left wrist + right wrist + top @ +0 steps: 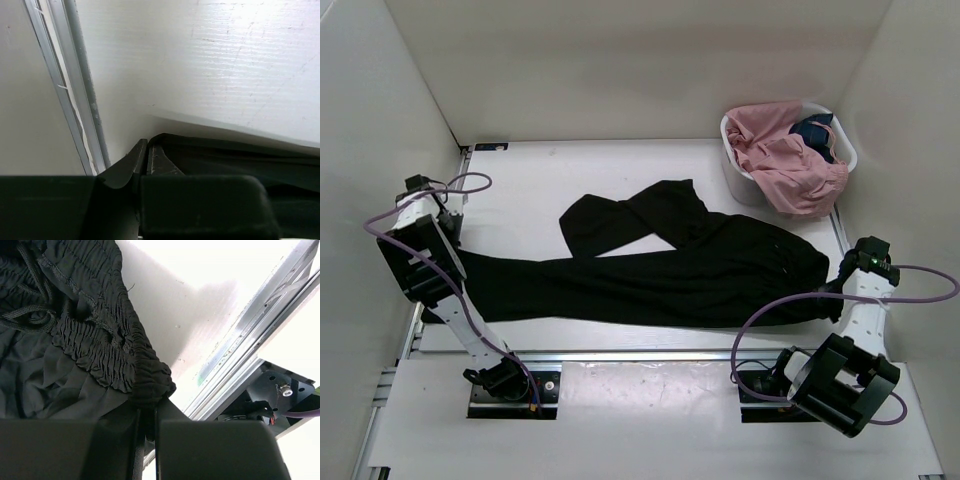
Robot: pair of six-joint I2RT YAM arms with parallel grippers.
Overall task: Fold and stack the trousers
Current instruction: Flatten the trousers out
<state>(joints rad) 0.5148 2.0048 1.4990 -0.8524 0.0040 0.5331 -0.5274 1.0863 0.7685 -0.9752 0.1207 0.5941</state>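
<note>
Black trousers (660,270) lie spread across the white table, one leg stretched left, the other bent back toward the middle. My left gripper (448,262) is shut on the cuff end of the long leg (225,155) at the table's left edge. My right gripper (832,300) is shut on the elastic waistband (145,385) at the right edge. The waistband's gathered fabric and drawstring (30,320) show in the right wrist view.
A white basket (735,170) at the back right holds pink (780,155) and dark blue (815,133) garments. White walls enclose the table. Metal rails run along the left (75,100) and right (260,330) table edges.
</note>
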